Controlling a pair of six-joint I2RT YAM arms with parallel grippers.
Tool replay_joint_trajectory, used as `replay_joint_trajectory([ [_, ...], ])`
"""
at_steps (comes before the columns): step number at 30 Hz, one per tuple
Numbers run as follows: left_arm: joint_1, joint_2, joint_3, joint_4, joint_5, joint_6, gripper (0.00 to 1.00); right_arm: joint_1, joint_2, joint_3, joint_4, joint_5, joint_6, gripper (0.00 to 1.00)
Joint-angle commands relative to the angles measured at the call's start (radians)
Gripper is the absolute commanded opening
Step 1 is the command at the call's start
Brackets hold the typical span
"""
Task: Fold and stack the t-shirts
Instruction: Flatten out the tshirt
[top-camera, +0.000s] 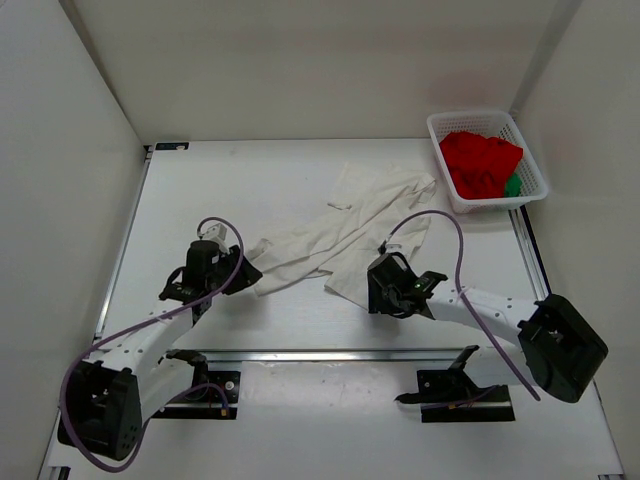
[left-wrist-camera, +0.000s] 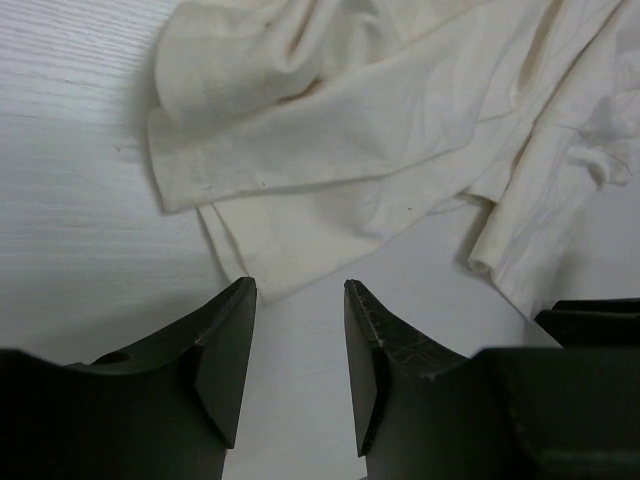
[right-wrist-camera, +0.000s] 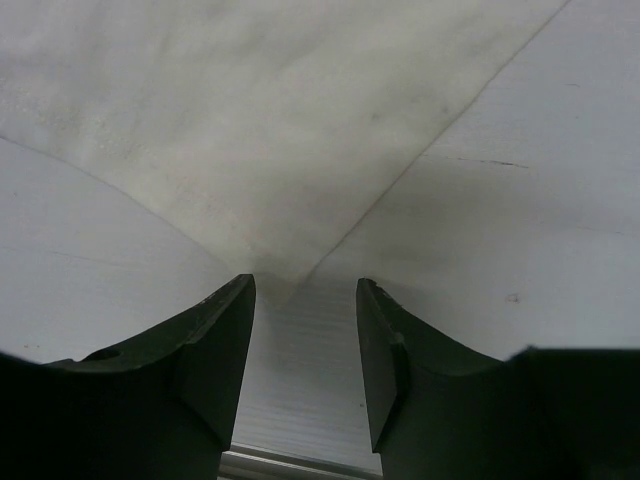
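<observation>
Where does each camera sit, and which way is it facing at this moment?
Top external: above and behind the arm bases, looking down on the table, the cream-white shirt and the basket; the left arm and right arm show whole.
Left wrist: on the left arm's wrist, looking along the open left claw at the shirt's crumpled edge.
Right wrist: on the right arm's wrist, looking along the open right claw at a flat shirt corner.
Shared: all three views show the same cream-white shirt.

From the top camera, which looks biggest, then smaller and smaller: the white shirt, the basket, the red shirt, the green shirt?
1. White shirt
2. Basket
3. Red shirt
4. Green shirt, though only a corner shows
</observation>
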Motion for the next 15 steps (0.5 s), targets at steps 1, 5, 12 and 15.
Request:
replay_joint_trajectory([
  [1,-0.032,-0.036,-0.004,0.022,0.028,-0.007,0.51,0.03,0.025,0.055,-0.04,0.09,0.059,0.44],
  [5,-0.014,-0.039,-0.016,0.037,0.042,-0.005,0.51,0.048,0.068,0.05,-0.008,0.058,0.088,0.44],
  [12,-0.018,-0.03,-0.026,0.045,0.052,0.002,0.51,0.071,0.177,0.069,-0.026,0.098,0.105,0.34],
  [15,-0.009,-0.028,-0.024,0.042,0.045,0.002,0.5,0.062,0.163,0.044,-0.008,0.096,0.12,0.2],
])
